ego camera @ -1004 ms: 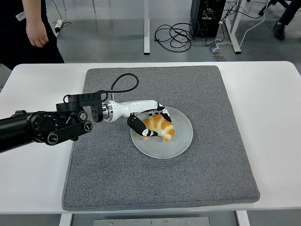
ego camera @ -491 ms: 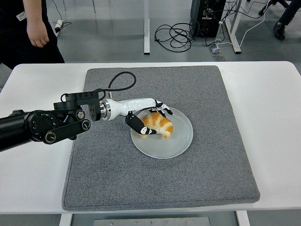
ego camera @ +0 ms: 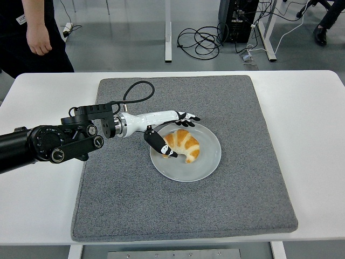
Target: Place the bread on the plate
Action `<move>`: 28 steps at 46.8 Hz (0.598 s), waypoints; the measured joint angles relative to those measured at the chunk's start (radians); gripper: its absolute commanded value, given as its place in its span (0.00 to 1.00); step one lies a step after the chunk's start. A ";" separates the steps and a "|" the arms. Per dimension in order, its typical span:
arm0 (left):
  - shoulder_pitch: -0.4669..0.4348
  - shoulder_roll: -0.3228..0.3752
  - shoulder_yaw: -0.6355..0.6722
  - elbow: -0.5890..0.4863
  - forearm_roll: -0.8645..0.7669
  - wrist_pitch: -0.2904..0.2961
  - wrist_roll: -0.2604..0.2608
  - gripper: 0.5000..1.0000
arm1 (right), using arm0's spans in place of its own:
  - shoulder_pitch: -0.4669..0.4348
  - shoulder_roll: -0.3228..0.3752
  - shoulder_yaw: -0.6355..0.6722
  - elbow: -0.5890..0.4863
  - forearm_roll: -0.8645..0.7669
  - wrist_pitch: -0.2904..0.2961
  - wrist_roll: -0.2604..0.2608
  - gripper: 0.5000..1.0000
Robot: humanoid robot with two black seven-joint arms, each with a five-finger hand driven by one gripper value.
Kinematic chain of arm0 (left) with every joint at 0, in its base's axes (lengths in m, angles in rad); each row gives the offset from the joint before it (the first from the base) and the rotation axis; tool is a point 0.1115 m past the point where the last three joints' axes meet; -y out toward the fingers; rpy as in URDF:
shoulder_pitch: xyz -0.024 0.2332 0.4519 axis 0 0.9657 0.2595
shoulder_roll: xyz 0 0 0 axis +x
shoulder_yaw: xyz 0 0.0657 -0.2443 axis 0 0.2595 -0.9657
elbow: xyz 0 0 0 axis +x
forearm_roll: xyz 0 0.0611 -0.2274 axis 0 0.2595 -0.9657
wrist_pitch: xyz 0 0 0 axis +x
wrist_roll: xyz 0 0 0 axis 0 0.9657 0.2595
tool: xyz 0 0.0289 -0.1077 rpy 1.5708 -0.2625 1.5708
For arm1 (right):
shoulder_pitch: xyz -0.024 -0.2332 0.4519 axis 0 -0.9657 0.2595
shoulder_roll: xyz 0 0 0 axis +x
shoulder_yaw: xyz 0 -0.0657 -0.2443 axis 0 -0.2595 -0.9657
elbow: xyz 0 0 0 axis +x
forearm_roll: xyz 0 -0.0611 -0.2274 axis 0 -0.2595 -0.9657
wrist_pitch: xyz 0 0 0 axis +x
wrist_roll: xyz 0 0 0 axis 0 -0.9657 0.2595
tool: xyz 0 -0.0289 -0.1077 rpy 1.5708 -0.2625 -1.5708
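The white table (ego camera: 318, 135) is carrying everything, and a grey mat (ego camera: 248, 183) is covering most of its middle. Behind the table's far left corner, a person in dark clothes (ego camera: 21, 38) is standing, one bare hand (ego camera: 39, 42) hanging down. The robot's left arm (ego camera: 48, 143) is reaching in from the left edge and lying over the mat's left side, a black cable (ego camera: 137, 91) looping up from its wrist. A round pale plate (ego camera: 207, 162) is sitting on the mat, near its centre. The bread (ego camera: 184, 145), a golden croissant, is lying across the plate's middle. The left hand (ego camera: 171, 132) is sitting at the plate's left rim with its fingers (ego camera: 186, 116) spreading out above the bread and its thumb (ego camera: 159, 144) stretching along the bread's left end; it is opening wide and gripping nothing, though the thumb seems to be just touching the crust.
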 measured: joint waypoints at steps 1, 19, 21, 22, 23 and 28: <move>0.000 0.000 -0.001 0.000 0.000 0.000 0.000 0.82 | 0.000 0.000 0.000 0.000 0.000 0.000 0.000 1.00; -0.054 0.033 -0.012 0.000 -0.196 0.000 0.001 0.82 | 0.001 0.000 -0.001 0.000 0.000 0.000 0.000 1.00; -0.064 0.043 -0.018 0.000 -0.224 0.000 0.002 0.82 | 0.000 0.000 -0.001 0.000 0.000 0.000 0.000 1.00; -0.067 0.049 -0.023 0.000 -0.236 0.000 0.002 0.83 | 0.000 0.000 -0.001 0.000 0.000 0.000 0.000 1.00; -0.069 0.054 -0.029 0.000 -0.250 0.000 0.002 0.83 | 0.000 0.000 -0.001 0.000 0.000 0.000 0.000 1.00; -0.070 0.075 -0.069 0.001 -0.329 -0.005 0.002 0.84 | 0.000 0.000 0.000 0.000 0.000 0.000 0.000 1.00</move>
